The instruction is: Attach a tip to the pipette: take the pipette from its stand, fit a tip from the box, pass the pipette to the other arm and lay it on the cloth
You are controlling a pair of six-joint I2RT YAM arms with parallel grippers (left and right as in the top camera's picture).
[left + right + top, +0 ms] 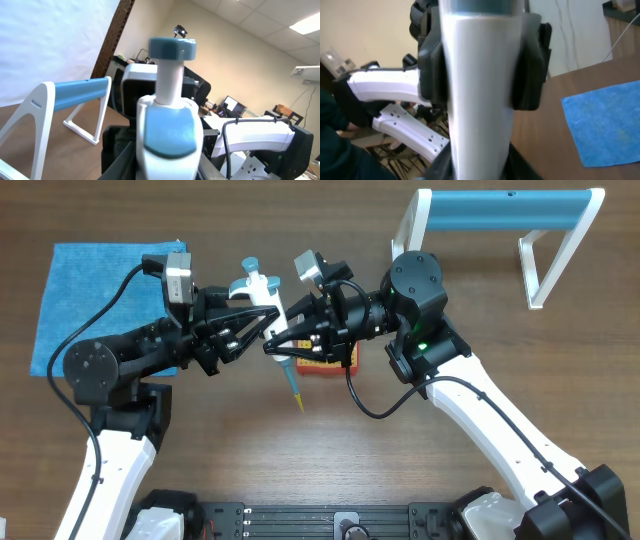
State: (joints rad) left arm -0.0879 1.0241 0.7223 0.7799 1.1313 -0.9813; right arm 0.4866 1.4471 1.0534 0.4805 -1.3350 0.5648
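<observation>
Top view first, and your only container is the orange tip box (345, 363) on the table (300, 470). It sits mostly under the right arm, so you can see only some of the yellow tips inside it.

Just left of the box, the pipette (262, 285) hangs in the air between the two arms. Its blue plunger points away from the arm bases and it slants down toward them. One yellowish tip (296, 388) is fitted on its lower end, above bare wood.

Your left gripper (262, 322) is clamped on the upper white body. In the right wrist view its dark fingers (527, 65) press against both sides of the pipette (477, 90). Your right gripper (270, 348) is closed on the body just below that, from the opposite side.

Left wrist view puts the plunger end of the pipette (167, 130) right in front of you.

The count is one pipette, one tip on it, one box, one blue cloth (85, 290) at the far left and one white-and-blue stand (505, 208) at the far right. Both the cloth and the stand are well apart from the pipette.
</observation>
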